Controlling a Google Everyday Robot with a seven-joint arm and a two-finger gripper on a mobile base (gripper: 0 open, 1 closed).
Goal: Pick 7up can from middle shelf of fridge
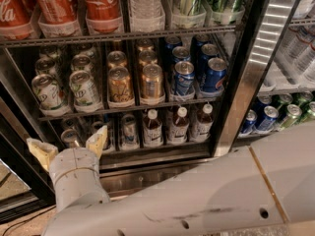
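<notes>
A pale, green-marked 7up can (84,87) stands upright among its twins, left on the fridge's (252,77) middle shelf (147,103); the gripper (69,146), fingers spread, sits below.

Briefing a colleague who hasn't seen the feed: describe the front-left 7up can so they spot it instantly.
In the fridge, find the middle shelf, the rack of short cans under the red Coca-Cola cans. The 7up can is frontmost in the far-left lane, above the gripper with its jaws open. It is pale silver with green markings, unlike the gold cans farther right.
</notes>
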